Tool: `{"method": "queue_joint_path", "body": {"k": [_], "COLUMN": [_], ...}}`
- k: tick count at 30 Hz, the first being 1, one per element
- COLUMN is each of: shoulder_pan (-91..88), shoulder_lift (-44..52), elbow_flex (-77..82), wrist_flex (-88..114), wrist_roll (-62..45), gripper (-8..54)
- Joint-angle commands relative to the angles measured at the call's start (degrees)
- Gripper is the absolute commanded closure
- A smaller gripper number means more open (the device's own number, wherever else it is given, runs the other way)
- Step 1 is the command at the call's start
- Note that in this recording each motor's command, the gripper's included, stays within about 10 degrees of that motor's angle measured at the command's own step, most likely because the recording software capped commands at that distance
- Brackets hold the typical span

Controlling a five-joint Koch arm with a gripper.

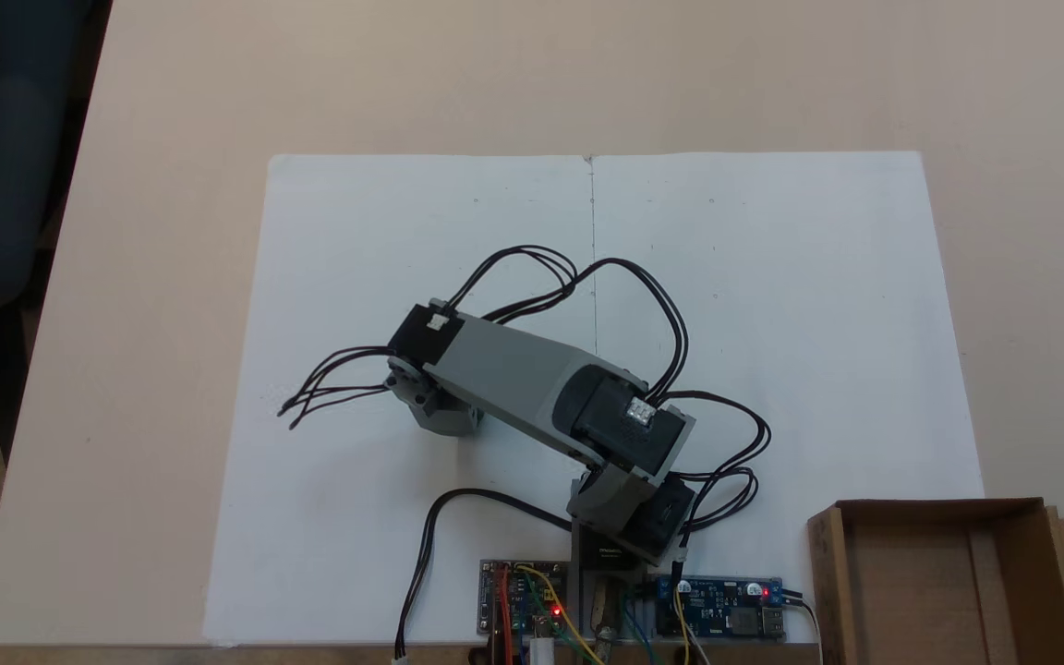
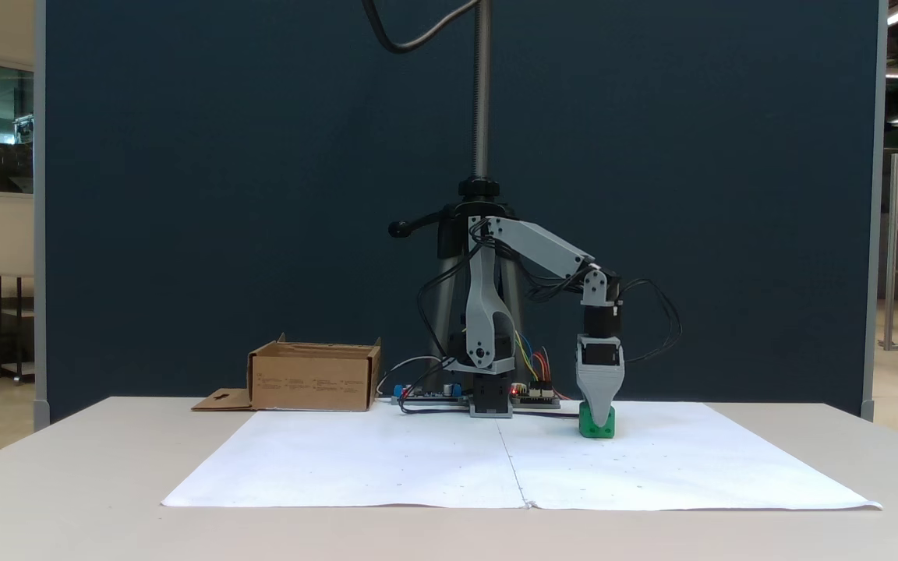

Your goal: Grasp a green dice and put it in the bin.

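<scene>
The claw (image 2: 599,411) points down onto the green dice (image 2: 598,425) on the paper (image 2: 387,460); its grip is hidden.

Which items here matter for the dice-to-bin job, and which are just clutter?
In play:
- green dice, on the white paper under the gripper
- bin, cardboard, at the table edge

Not in play:
- white paper sheets
- circuit boards by the arm base
- camera stand pole
- blue backdrop
</scene>
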Motion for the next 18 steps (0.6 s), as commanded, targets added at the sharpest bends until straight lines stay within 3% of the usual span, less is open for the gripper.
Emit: {"method": "queue_joint_path", "body": {"k": [1, 18], "shoulder_pan": [-0.44, 0.79], "shoulder_lift": [2.46, 1.05], "elbow_flex": [-0.18, 0.35], "wrist_flex": [-2.9, -5.27], "wrist_roll": [2.72, 2.46], "gripper": [11.3, 11.0]}}
